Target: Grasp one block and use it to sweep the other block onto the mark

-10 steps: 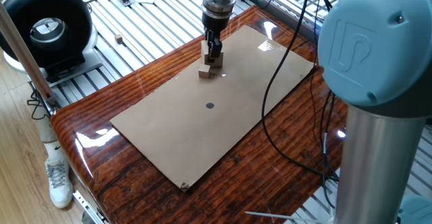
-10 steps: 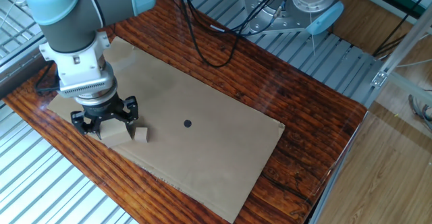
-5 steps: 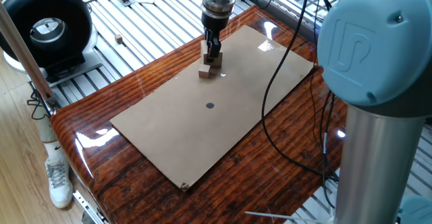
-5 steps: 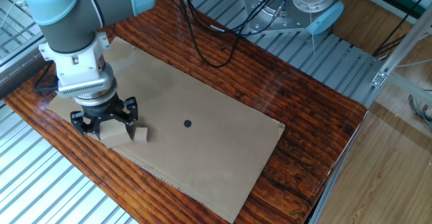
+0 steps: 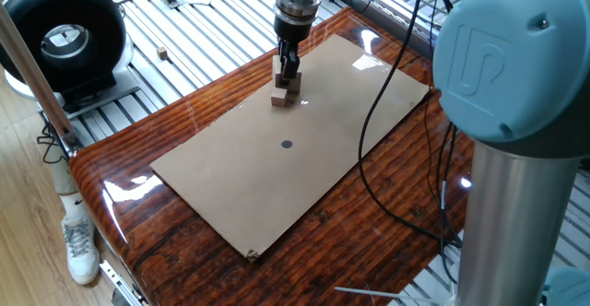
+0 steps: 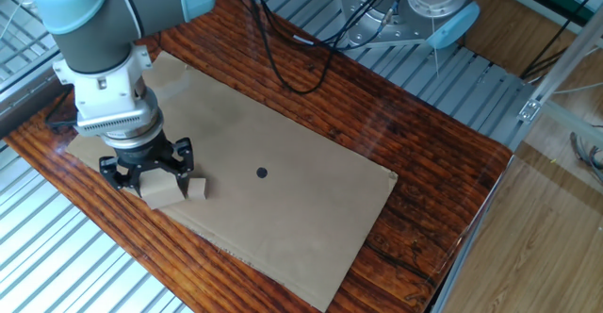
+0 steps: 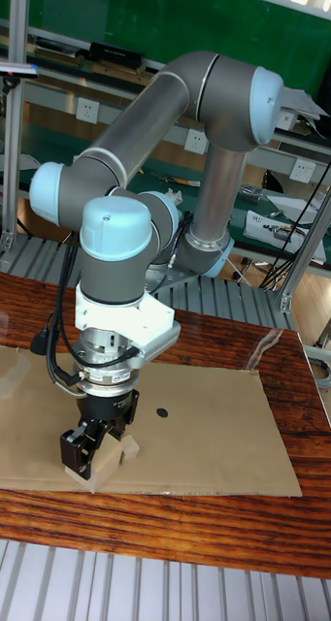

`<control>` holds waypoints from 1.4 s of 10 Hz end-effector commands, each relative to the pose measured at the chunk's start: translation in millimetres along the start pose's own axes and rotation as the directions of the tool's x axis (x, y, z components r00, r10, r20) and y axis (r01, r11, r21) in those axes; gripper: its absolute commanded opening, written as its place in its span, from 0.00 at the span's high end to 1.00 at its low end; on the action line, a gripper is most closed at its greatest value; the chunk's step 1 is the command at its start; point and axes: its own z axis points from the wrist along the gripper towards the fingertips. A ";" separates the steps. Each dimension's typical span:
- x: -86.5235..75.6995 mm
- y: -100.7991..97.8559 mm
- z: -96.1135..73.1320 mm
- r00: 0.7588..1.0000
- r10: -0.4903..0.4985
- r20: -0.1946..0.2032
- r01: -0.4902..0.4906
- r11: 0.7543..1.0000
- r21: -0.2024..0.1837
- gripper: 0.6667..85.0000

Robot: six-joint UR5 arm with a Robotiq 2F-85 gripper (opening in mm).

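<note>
On the cardboard sheet (image 6: 283,200), the gripper (image 6: 151,186) pinches the pale cube (image 6: 162,193), apparently square to the small cube (image 6: 196,188).

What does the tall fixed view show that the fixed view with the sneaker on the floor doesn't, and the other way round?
Only the tall view shows the green wall and wall sockets. Only the sneaker view shows the sneaker, the black round device and a stray small cube on the metal slats. Both show the gripper closed on the larger pale block, the small block right beside it, the mark and the cardboard sheet.
</note>
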 end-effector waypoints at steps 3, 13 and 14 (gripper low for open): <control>-22.7 15.7 9.9 0.996 0.064 0.056 -0.063 0.998 -0.028 0.27; -30.9 27.9 9.5 0.993 0.096 0.074 -0.092 0.994 -0.061 0.21; -29.0 27.8 7.0 0.993 0.101 0.065 -0.097 0.994 -0.059 0.28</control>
